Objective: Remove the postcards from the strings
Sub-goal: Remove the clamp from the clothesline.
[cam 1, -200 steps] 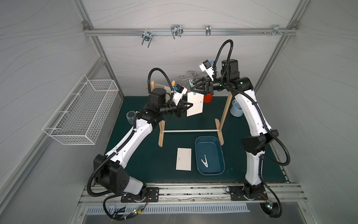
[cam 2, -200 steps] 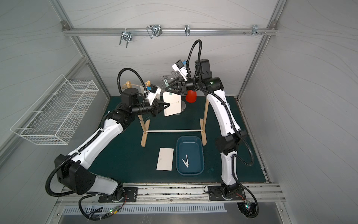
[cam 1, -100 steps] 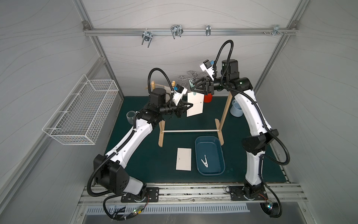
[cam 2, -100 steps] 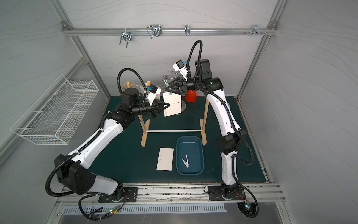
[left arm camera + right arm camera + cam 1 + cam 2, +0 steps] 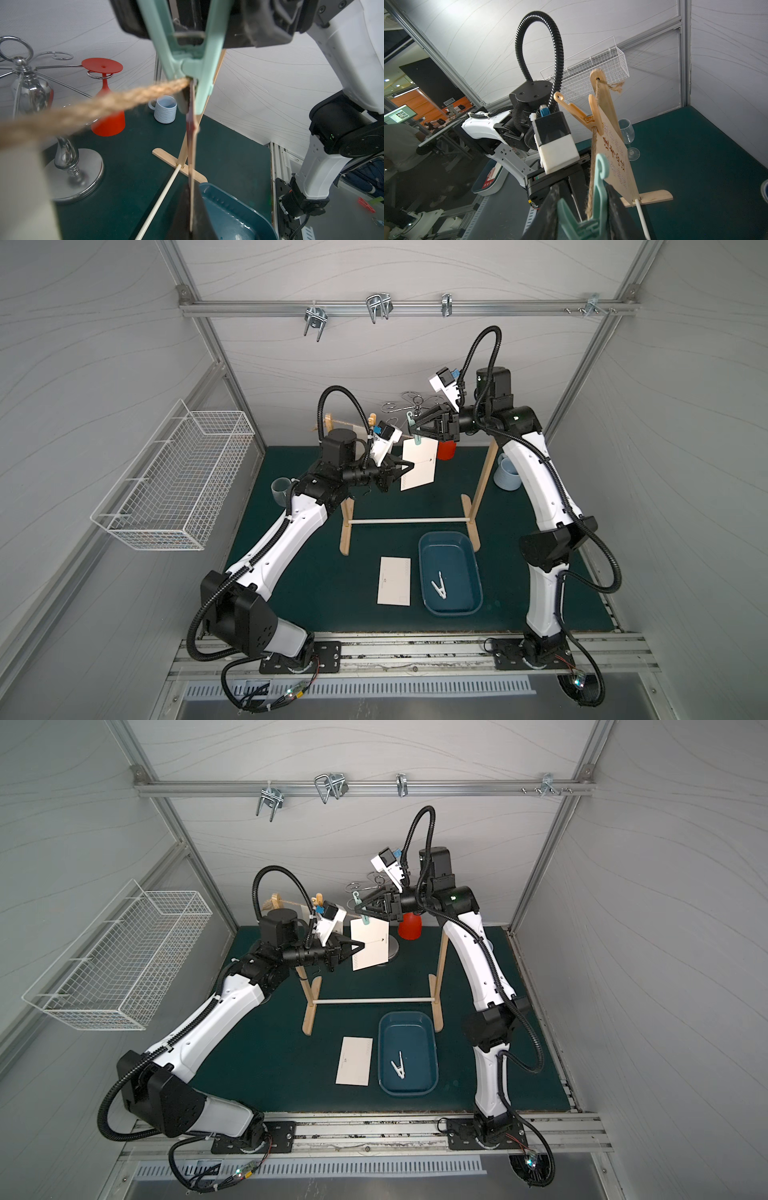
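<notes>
One postcard (image 5: pixel 419 466) (image 5: pixel 371 946) hangs from the strings (image 5: pixel 348 425) (image 5: pixel 104 106), pinned by a mint clothespin (image 5: pixel 416 438) (image 5: pixel 187 62) (image 5: pixel 601 182). My left gripper (image 5: pixel 409 467) (image 5: pixel 360 946) (image 5: pixel 190 218) is shut on that card's side edge. My right gripper (image 5: pixel 413 429) (image 5: pixel 362 907) (image 5: pixel 583 212) is above the rope, its fingers pressed on the mint clothespin's handles. Another postcard (image 5: pixel 612 158) hangs farther along under an orange clothespin (image 5: pixel 581 116). A third postcard (image 5: pixel 394 581) (image 5: pixel 354 1061) lies flat on the mat.
A blue tray (image 5: pixel 428 605) holding a white clothespin (image 5: pixel 439 585) sits beside the flat card. The wooden posts are joined by a white dowel (image 5: pixel 409 520). Behind stand a red goblet (image 5: pixel 106 122), a chrome rack (image 5: pixel 31 93) and a mug (image 5: pixel 508 475). A wire basket (image 5: pixel 174 472) hangs at left.
My right gripper's fingers have closed in on the mint clothespin's handles. Both arms and the hanging card stay about where they were.
</notes>
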Robot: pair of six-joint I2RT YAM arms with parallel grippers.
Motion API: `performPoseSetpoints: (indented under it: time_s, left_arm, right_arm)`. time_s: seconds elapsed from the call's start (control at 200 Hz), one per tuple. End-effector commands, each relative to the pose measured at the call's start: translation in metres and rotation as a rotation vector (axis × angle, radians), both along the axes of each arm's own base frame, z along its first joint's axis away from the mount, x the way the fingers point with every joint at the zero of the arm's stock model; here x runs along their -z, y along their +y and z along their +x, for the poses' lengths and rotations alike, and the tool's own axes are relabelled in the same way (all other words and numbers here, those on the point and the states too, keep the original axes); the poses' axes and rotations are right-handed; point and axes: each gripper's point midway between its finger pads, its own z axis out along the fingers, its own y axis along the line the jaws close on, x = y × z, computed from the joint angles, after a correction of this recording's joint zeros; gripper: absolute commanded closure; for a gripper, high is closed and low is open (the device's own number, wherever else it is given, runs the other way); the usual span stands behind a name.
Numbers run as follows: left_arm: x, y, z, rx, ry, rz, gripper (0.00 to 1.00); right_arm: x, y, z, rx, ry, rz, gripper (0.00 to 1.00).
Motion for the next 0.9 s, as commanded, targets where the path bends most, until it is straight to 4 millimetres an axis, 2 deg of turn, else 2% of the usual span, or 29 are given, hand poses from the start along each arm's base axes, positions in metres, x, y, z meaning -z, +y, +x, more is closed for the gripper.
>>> performPoseSetpoints:
  time_s: [0.0, 0.11, 0.21, 0.475, 0.895]
  left_arm:
    - [-0.024, -0.001, -0.001, 0.021, -0.063, -0.026, 1.0]
    - [-0.026, -0.001, -0.002, 0.021, -0.067, -0.028, 1.0]
    - [-0.025, -0.001, -0.002, 0.021, -0.065, -0.027, 1.0]
    - [-0.026, 0.001, -0.004, 0.017, -0.068, -0.029, 1.0]
    - [-0.023, 0.002, -0.008, 0.016, -0.056, -0.026, 1.0]
  right_arm:
    - [-0.011, -0.007, -0.011, -0.031, -0.014, 0.021, 0.69]
    - [-0.011, -0.008, -0.012, -0.03, -0.018, 0.022, 0.82]
    - [-0.01, -0.008, -0.011, -0.023, -0.019, 0.018, 1.0]
    - [-0.009, -0.007, -0.009, 0.0, -0.028, 0.013, 1.0]
    - [-0.03, -0.005, -0.004, 0.103, -0.127, 0.04, 1.0]
